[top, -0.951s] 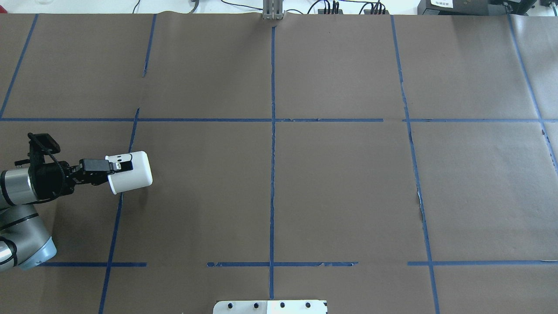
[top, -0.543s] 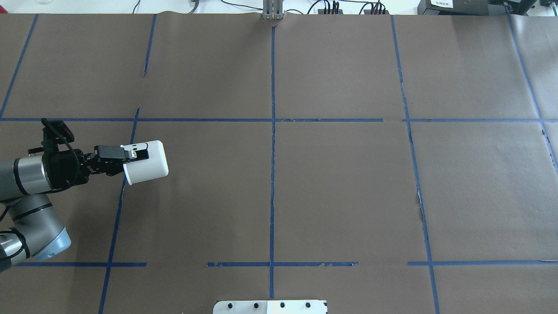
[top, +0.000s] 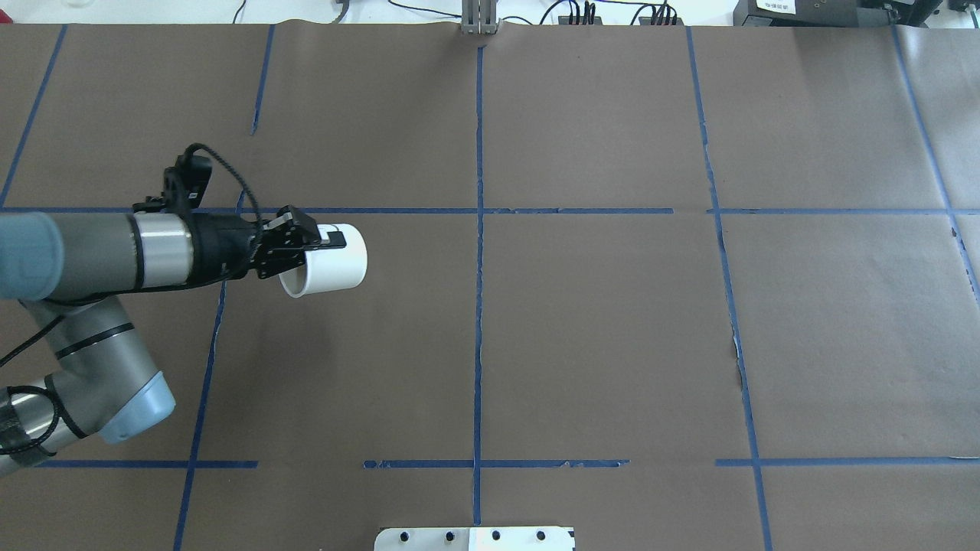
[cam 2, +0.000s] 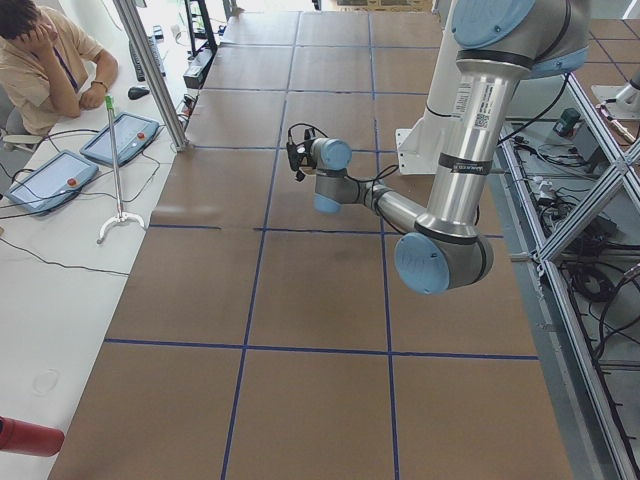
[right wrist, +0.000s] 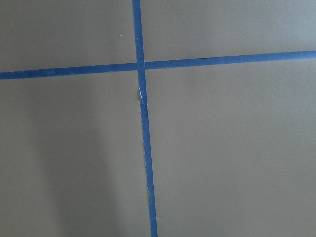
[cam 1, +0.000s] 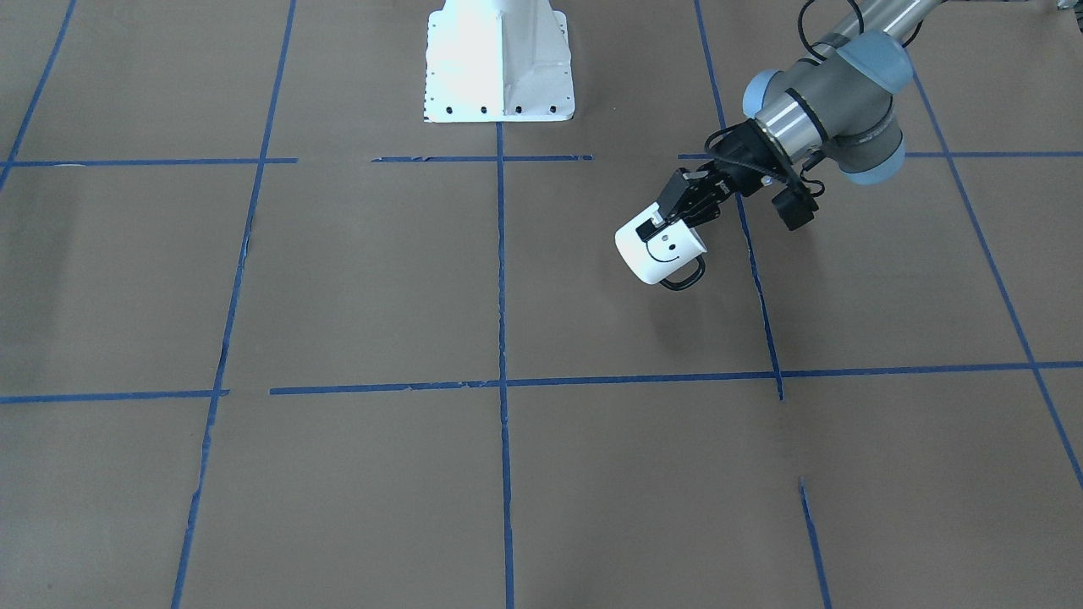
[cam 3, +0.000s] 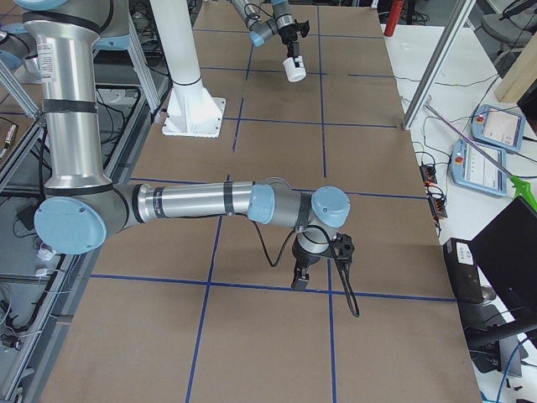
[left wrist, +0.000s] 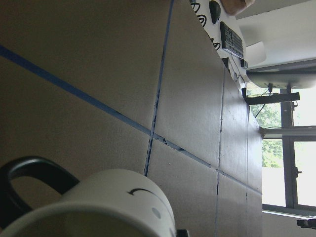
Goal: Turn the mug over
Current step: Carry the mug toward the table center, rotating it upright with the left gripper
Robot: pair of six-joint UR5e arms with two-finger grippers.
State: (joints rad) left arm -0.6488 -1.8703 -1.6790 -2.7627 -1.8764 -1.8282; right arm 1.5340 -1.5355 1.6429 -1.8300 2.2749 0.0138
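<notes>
The white mug [top: 331, 266] with a black smiley face [cam 1: 665, 248] and a dark loop handle [cam 1: 687, 276] hangs in the air on its side, above the brown table. Its open mouth points back toward the arm. My left gripper [top: 320, 243] is shut on the mug's rim, one finger [top: 334, 241] on the outer wall. The left wrist view shows the mug [left wrist: 118, 200] close up with its handle [left wrist: 27, 170] at the left. My right gripper [cam 3: 299, 277] shows only in the exterior right view, pointing down near the table; it is open.
Blue tape lines [top: 478, 229] divide the brown paper table into squares. The white robot base plate [cam 1: 499, 59] stands at the robot's edge. A metal post [top: 478, 23] stands at the far edge. An operator [cam 2: 40, 55] sits beyond the table with tablets [cam 2: 120, 138].
My left arm has carried the mug to the right and farther from the robot, from beside the left tape line toward the table's middle. The grip on the rim has held.
</notes>
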